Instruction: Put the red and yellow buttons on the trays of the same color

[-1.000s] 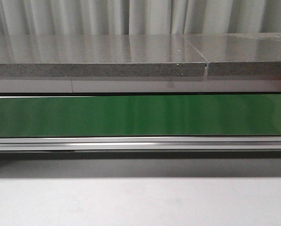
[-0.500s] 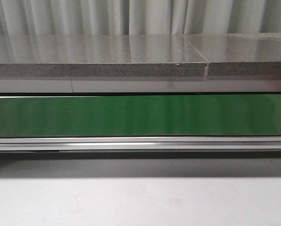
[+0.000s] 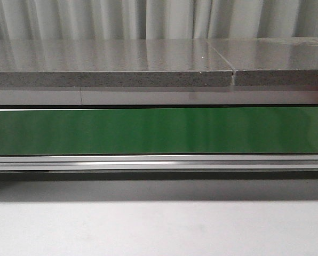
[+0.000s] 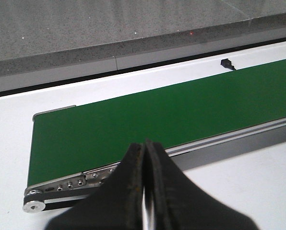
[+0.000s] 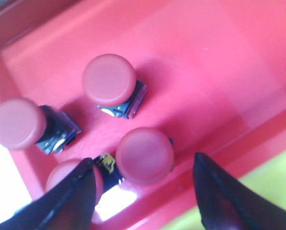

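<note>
In the right wrist view several red buttons lie in the red tray (image 5: 215, 62): one (image 5: 108, 79), one (image 5: 18, 123), one (image 5: 144, 155) between my fingers, and one (image 5: 66, 179) partly behind a finger. My right gripper (image 5: 145, 179) is open above the tray, holding nothing. A strip of yellow tray (image 5: 268, 191) shows beside the red tray's rim. My left gripper (image 4: 145, 158) is shut and empty above the near edge of the green conveyor belt (image 4: 148, 115). No yellow button is in view. Neither gripper shows in the front view.
The green belt (image 3: 159, 130) runs across the front view with a metal rail (image 3: 159, 162) along its near side. A grey stone counter (image 3: 111, 64) stands behind it. White table (image 3: 159, 229) lies in front. A small black sensor (image 4: 226, 63) sits at the belt's far side.
</note>
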`<state>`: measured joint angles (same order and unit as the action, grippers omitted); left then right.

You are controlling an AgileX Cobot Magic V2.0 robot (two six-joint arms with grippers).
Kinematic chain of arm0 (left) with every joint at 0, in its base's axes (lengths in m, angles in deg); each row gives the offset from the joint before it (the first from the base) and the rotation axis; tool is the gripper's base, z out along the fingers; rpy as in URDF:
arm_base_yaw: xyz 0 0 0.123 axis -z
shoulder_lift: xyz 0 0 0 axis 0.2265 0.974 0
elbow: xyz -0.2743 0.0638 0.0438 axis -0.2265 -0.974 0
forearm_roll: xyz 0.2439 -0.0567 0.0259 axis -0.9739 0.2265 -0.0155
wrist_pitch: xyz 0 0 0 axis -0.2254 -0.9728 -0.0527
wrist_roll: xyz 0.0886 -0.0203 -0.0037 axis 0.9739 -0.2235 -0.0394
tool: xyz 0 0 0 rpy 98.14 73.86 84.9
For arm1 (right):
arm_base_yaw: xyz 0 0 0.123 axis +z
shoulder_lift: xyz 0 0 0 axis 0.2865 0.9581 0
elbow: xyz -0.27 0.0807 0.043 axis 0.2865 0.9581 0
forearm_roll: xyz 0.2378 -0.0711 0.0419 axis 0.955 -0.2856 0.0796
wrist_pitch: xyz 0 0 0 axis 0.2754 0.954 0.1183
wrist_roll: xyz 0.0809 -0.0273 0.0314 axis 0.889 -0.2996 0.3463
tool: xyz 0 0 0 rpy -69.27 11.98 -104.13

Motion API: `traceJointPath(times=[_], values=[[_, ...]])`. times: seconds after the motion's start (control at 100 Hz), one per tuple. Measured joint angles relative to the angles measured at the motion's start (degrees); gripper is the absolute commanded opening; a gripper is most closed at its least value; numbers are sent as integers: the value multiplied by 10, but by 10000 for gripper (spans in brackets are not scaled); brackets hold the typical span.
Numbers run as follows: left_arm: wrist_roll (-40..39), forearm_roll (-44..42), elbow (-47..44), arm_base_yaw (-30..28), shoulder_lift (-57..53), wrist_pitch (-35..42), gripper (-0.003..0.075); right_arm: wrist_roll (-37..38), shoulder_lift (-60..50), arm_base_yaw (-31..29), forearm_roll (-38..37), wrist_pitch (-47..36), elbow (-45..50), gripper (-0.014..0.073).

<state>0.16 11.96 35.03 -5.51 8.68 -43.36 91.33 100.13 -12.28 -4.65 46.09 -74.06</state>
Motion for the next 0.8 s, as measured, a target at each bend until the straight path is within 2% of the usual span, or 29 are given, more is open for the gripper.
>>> traceJointPath(times=[0.05, 0.12, 0.36, 0.8], values=[[0, 0, 0, 0, 0, 0, -21, 0, -15, 8, -12, 13, 0, 418], [0, 0, 0, 0, 0, 0, -21, 0, -38, 24, -25, 34, 0, 331], [0, 0, 0, 0, 0, 0, -21, -1, -112, 111, -41, 86, 0, -126], [0, 0, 0, 0, 0, 0, -21, -2, -175, 256, -57, 120, 0, -116]])
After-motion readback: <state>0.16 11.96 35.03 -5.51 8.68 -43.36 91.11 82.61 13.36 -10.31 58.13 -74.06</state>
